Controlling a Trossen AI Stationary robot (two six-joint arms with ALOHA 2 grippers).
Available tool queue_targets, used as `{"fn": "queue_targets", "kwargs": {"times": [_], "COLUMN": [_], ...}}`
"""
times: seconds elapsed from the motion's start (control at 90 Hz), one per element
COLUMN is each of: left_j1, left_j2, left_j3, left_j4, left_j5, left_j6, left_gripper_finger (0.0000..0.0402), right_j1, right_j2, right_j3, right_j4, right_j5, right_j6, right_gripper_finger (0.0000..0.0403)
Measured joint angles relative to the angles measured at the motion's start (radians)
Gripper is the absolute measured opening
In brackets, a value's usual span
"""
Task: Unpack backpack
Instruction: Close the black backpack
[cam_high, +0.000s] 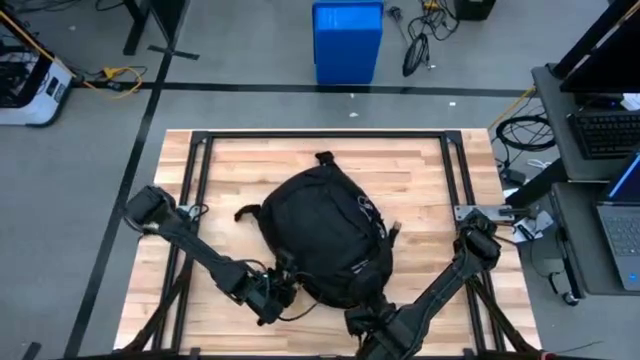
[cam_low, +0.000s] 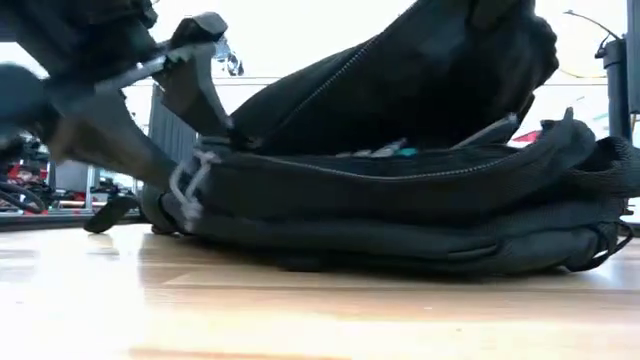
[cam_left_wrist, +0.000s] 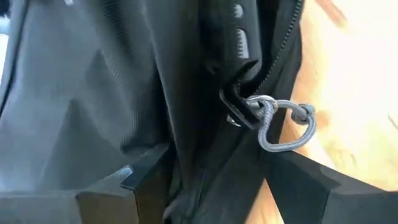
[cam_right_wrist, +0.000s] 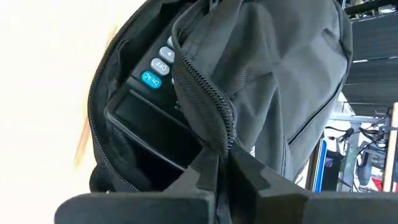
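We find the backpack (cam_high: 325, 235) lying flat in the middle of the counter (cam_high: 420, 170), its bottom end toward the near edge where both arms work. The zip is already partly undone and the pocket gapes, so the opening step looks done, but nothing is out yet. Inside we see a calculator (cam_right_wrist: 152, 102) with its keys and dark screen showing; what else is in there we cannot tell. Our left gripper (cam_left_wrist: 205, 180) straddles the fabric beside the zip pull (cam_left_wrist: 283, 124), fingers apart, gripping nothing that we can see. Our right gripper (cam_right_wrist: 225, 163) pinches the flap edge, holding the pocket open.
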Motion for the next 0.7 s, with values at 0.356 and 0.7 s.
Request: {"fn": "queue_targets", "kwargs": {"times": [0.356, 0.7], "left_j1": [0.096, 0.106], "left_j2": [0.074, 0.072], "left_j3": [0.0, 0.037], "left_j4": [0.079, 0.079], "left_j5": [-0.007, 0.033], "left_j6": [-0.03, -0.053], "left_gripper_finger": [0.0171, 0.0013], "right_j1": [-0.001, 0.001], "right_j2": [0.0, -0.005], "right_j3": [0.0, 0.001], "right_j4": [0.0, -0.1], "right_j5": [-0.011, 0.019], "right_j6": [-0.018, 0.229], "right_gripper_finger": [0.0, 0.0008]}}
